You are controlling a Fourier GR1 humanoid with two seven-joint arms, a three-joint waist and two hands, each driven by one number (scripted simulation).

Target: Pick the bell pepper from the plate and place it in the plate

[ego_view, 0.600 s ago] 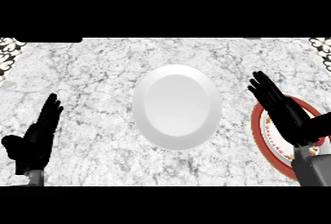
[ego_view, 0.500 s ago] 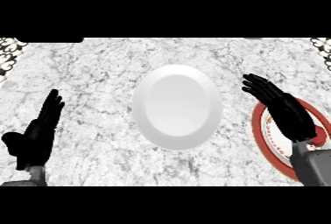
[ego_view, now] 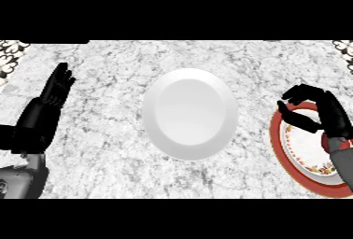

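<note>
A plain white plate (ego_view: 189,114) lies in the middle of the marble counter with nothing on it. At the right edge lies a red-rimmed plate (ego_view: 278,145) with a flower pattern, partly covered by my right forearm. My right hand (ego_view: 324,111) hovers over that plate's far end, fingers and thumb curled toward each other, and nothing shows between them. No bell pepper is plainly visible. A small red patch (ego_view: 325,143) shows beside my right wrist, and I cannot tell what it is. My left hand (ego_view: 43,114) rests open at the left, fingers up.
The grey-white marble counter (ego_view: 103,154) stretches between the plates. Patterned black-and-white strips (ego_view: 10,51) mark the far corners at left and right.
My right hand has moved slightly right, still over the red-rimmed plate, and its straight fingers have curled. The left hand has moved forward, away from me.
</note>
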